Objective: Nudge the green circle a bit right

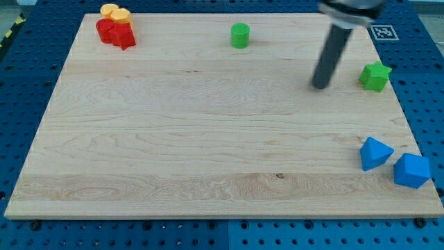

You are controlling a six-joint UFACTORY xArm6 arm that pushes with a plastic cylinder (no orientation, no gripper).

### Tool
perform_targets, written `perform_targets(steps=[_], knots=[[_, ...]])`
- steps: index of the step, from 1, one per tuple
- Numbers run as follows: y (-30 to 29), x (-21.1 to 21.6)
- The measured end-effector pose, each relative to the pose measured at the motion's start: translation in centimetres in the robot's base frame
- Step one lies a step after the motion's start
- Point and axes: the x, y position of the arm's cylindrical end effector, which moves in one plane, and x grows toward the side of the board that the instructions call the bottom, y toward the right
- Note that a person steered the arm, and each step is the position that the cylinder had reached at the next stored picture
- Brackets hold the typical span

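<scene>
The green circle [240, 35] is a short green cylinder standing near the view's top edge of the wooden board [173, 139], a little right of centre. My tip [320, 86] rests on the board well to the right of the green circle and lower in the view, apart from it. The dark rod rises from the tip toward the view's top right. A green star block [375, 76] lies just right of my tip, near the board's right edge, not touching it.
Two red blocks [115, 32] and two yellow blocks [115, 12] cluster at the top left corner. Two blue blocks [374, 153] [411, 171] sit at the lower right edge. A blue pegboard [416, 48] surrounds the board.
</scene>
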Motion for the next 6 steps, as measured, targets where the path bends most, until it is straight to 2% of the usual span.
perform_targets(steps=[1, 2, 4, 6], knots=[[-7.7, -0.2], [-12.6, -1.9], [-12.7, -11.7], [-13.9, -15.5]])
